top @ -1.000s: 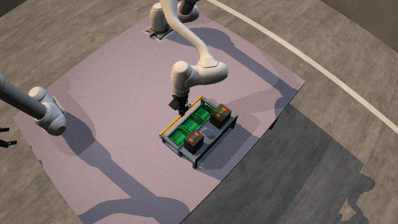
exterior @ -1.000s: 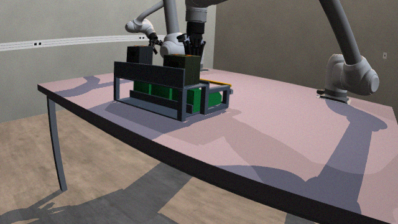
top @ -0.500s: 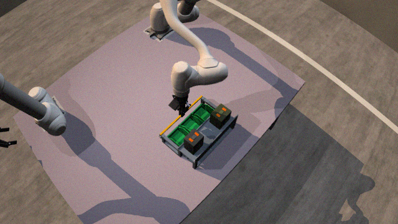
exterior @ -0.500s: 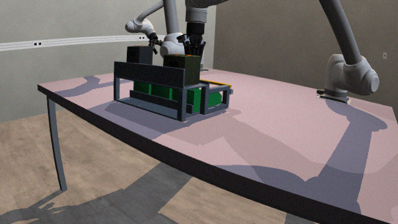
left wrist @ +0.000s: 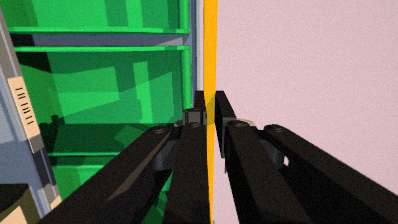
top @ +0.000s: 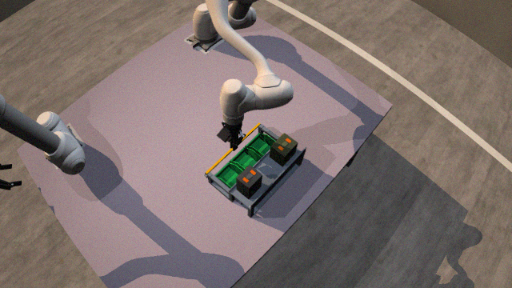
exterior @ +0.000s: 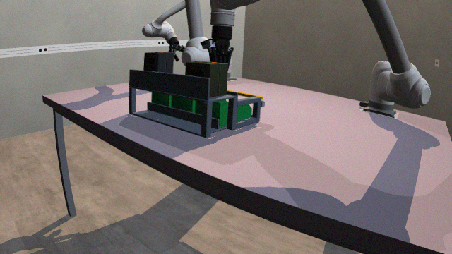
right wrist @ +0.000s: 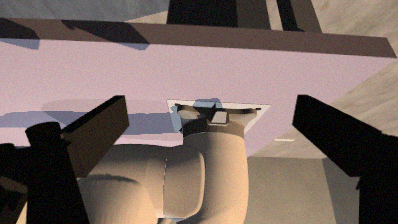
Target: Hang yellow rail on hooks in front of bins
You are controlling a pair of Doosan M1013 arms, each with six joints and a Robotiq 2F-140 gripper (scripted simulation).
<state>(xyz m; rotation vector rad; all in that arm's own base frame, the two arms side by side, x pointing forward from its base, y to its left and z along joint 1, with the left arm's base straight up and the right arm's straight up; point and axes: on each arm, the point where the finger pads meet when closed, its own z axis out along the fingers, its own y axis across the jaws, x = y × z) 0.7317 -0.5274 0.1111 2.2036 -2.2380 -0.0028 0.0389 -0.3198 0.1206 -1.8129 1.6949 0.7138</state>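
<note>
On the pink tabletop [top: 160, 120] [exterior: 318, 134] [left wrist: 310, 65] [right wrist: 100, 70], the yellow rail [top: 218, 163] [exterior: 247, 94] [left wrist: 210, 50] lies along the rack's front, beside the green bins [top: 242, 161] [exterior: 220, 113] [left wrist: 120, 90] – left gripper [top: 235, 147] [exterior: 220, 60] [left wrist: 210, 102] clamped on it, right gripper [top: 10, 176] [exterior: 180, 53] [right wrist: 211, 112] fully spread.

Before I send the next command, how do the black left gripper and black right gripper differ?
The black left gripper is shut on the thin yellow rail; the black right gripper is open and empty. The left is at the grey rack; the right is away from it.

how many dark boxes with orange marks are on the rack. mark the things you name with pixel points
2: one dark box with orange marks [top: 249, 185] [exterior: 159, 63] near one end, an olive-dark box with orange marks [top: 283, 151] [exterior: 218, 79] near the other.
</note>
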